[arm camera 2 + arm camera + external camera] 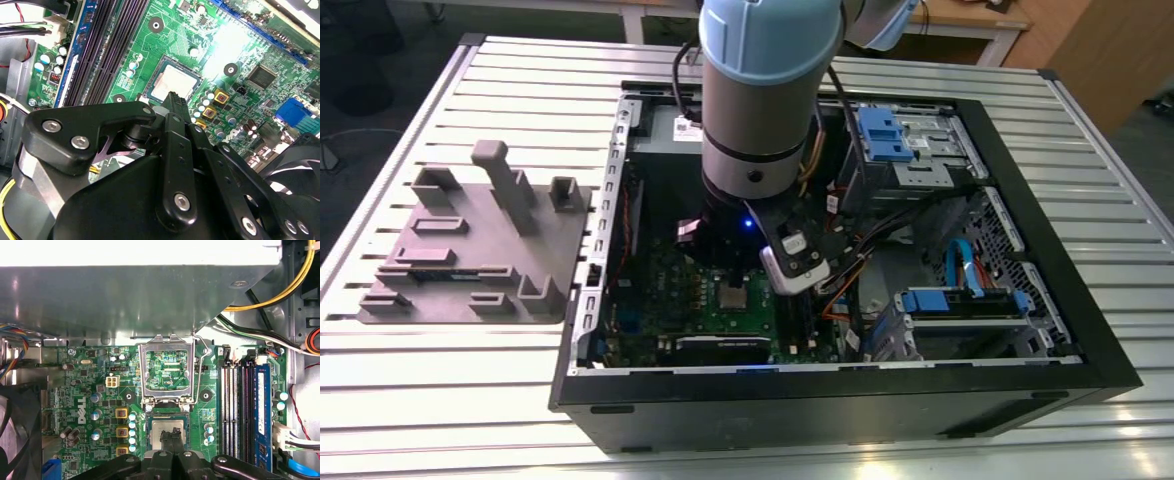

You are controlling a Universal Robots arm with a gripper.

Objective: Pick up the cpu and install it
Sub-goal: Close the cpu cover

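The gripper (171, 436) is hanging low over the motherboard (90, 390), its fingers drawn narrow, almost together, and gripping nothing. The cpu (156, 435) is lying flat in its socket directly beneath the tips, and the hinged metal frame (167, 401) is standing open just beyond them. I cannot tell whether the tips are touching the chip. If they are pressing off-centre, they risk tilting or sliding it and bending the socket contacts. The memory slots (235, 410) beside the gripper are leaving little room for a sideways slip.

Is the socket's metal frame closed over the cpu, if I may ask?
No, the metal frame stands swung open, leaving the cpu uncovered.
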